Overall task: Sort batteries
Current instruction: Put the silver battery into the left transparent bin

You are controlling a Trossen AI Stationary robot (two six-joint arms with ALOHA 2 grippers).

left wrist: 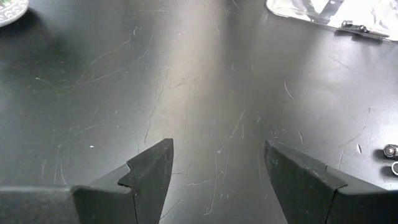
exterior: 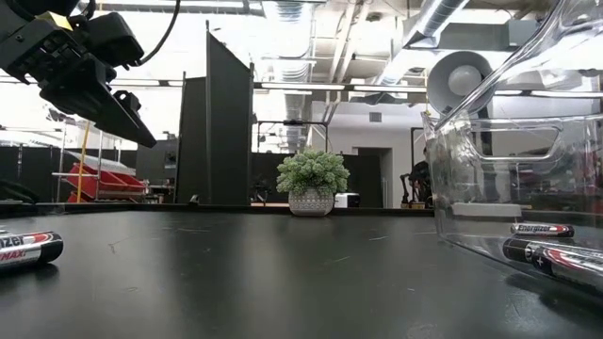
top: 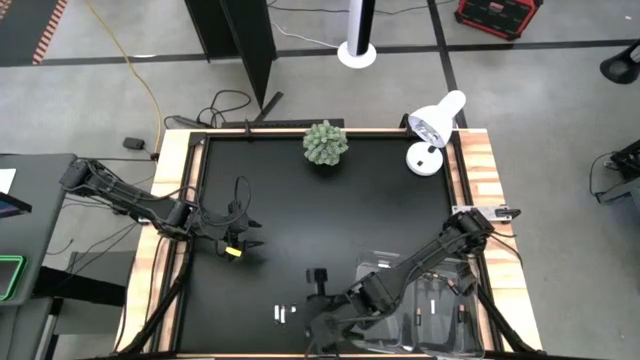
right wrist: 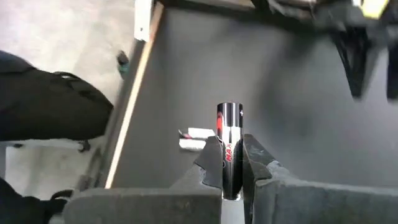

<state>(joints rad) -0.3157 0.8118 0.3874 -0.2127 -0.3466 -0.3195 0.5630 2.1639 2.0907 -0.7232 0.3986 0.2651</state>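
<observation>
The right gripper [right wrist: 233, 158] is clamping a dark battery [right wrist: 229, 134] with red lettering between its fingers, holding it above the table [top: 300, 200] near the front edge. Two pale batteries [top: 282, 313] are lying side by side on the table just beside it, not yet picked up, and the low view is showing one of them resting on the table surface. The clear bins [top: 440, 310] are sitting at the right front corner of the table, and several batteries are already lying inside them (the low view is showing at least two dark ones [exterior: 542, 229] behind the clear wall). The left gripper [left wrist: 217, 174] is hovering over bare table at the left side, its fingers spread wide and holding nothing. Judging from this, the sorting is partly done: some batteries are binned, one is in hand, and two are waiting on the table.
</observation>
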